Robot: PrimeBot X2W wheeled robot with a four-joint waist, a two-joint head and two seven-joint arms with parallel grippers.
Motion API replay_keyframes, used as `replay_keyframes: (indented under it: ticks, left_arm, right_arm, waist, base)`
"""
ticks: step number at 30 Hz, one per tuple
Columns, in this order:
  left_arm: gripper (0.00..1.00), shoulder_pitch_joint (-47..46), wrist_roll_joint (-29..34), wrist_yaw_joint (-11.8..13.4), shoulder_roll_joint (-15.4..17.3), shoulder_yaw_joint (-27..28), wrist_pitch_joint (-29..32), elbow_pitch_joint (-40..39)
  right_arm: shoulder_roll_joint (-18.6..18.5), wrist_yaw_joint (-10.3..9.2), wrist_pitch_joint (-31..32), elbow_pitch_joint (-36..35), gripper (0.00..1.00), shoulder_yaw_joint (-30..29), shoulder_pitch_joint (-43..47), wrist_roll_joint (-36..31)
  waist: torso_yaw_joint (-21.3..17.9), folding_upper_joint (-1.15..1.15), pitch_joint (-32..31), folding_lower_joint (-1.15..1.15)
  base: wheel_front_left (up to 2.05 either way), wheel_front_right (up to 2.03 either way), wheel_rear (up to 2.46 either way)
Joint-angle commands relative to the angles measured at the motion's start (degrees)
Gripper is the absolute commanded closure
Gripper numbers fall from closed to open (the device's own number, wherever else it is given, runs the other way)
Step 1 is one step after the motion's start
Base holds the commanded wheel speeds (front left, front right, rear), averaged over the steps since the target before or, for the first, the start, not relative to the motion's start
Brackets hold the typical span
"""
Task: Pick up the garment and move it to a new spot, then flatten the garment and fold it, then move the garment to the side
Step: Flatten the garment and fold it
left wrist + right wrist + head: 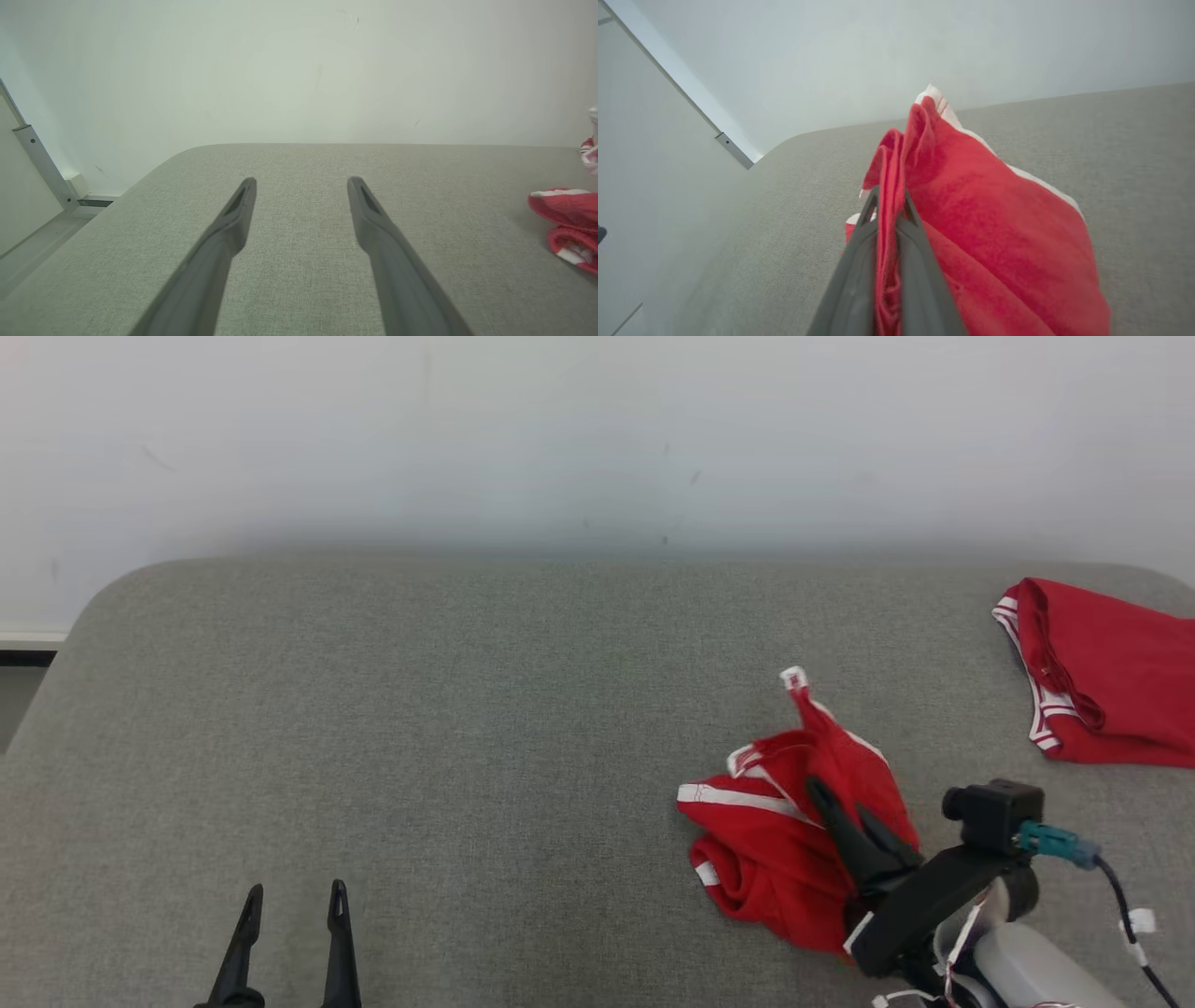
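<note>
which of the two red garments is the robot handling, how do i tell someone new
On the grey padded table, look to the right side, nearer the robot. The crumpled red garment with white trim is bunched there, a fold pinched in the shut right gripper. The other red garment lies flatter at the far right edge, untouched.

Red white-trimmed garment (775, 840), grey tabletop (420, 728)
</note>
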Motion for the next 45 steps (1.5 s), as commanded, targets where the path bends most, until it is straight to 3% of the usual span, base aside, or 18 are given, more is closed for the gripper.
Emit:
replay_keyframes:
  ticks: [1, 9, 15, 24, 25, 26, 30, 37, 45]
  left_arm:
    - [0.0, -0.3, -0.1, -0.1, -0.1, 0.1, -0.2, 0.1]
    - [0.0, -1.0, -0.2, -0.6, -0.1, -0.8, -0.2, 1.1]
    - [0.0, -1.7, -0.5, -0.7, -0.1, -1.1, -0.2, 1.7]
    - [0.0, -1.6, -1.0, -1.0, -0.2, -1.5, -0.2, 2.4]
    - [0.0, -1.6, -0.9, -1.0, -0.1, -1.5, -0.2, 2.5]
    - [0.0, -1.6, -0.9, -1.1, -0.2, -1.6, -0.2, 2.6]
    - [0.0, -1.5, -1.0, -1.0, -0.1, -1.2, -0.2, 2.8]
    - [0.0, -0.6, -0.7, -1.3, -0.1, -0.2, -0.2, 2.6]
    - [0.0, -0.1, -0.2, -1.2, -0.1, 1.1, -0.2, 1.9]
  right_arm:
    - [1.2, -0.17, 0.9, -1.4, 1.0, 0.1, 0.9, -1.0]
    - [8.1, -0.17, 4.7, -0.6, 1.0, 0.8, 3.1, -6.5]
    - [14.1, -0.17, 2.0, 7.7, 1.0, -1.9, 2.2, -8.5]
    - [19.0, -0.17, -2.7, 18.7, 1.0, -1.2, -1.0, -12.6]
    - [19.1, -0.17, -3.3, 19.4, 0.73, -1.2, -1.3, -12.7]
    - [19.3, -0.17, -3.8, 19.8, 0.0, -1.2, -1.6, -12.5]
    - [19.2, -0.17, -5.1, 20.1, 0.0, -1.0, -2.2, -11.6]
    - [14.9, -0.17, -7.5, 14.1, 0.0, -2.7, -1.2, -10.3]
    - [11.2, -0.17, -7.9, 3.8, 0.0, -12.9, 3.3, -13.8]
  waist:
    - [0.5, 0.0, -0.1, 0.0]
    - [2.8, 0.0, -0.4, 0.0]
    - [3.9, 0.0, -0.4, 0.0]
    - [4.0, 0.0, -0.6, 0.0]
    - [4.0, 0.0, -0.6, 0.0]
    - [3.9, 0.0, -0.7, 0.0]
    - [3.6, 0.0, -1.0, 0.0]
    - [2.1, 0.0, -1.8, 0.0]
    - [-0.2, 0.0, -2.0, 0.0]
  base:
    - [0.0, 0.0, 0.0]
    - [0.0, 0.0, 0.0]
    - [0.0, 0.0, 0.0]
    - [0.0, 0.0, 0.0]
    - [0.0, 0.0, 0.0]
    - [0.0, 0.0, 0.0]
    - [0.0, 0.0, 0.0]
    - [0.0, 0.0, 0.0]
    - [0.0, 0.0, 0.0]
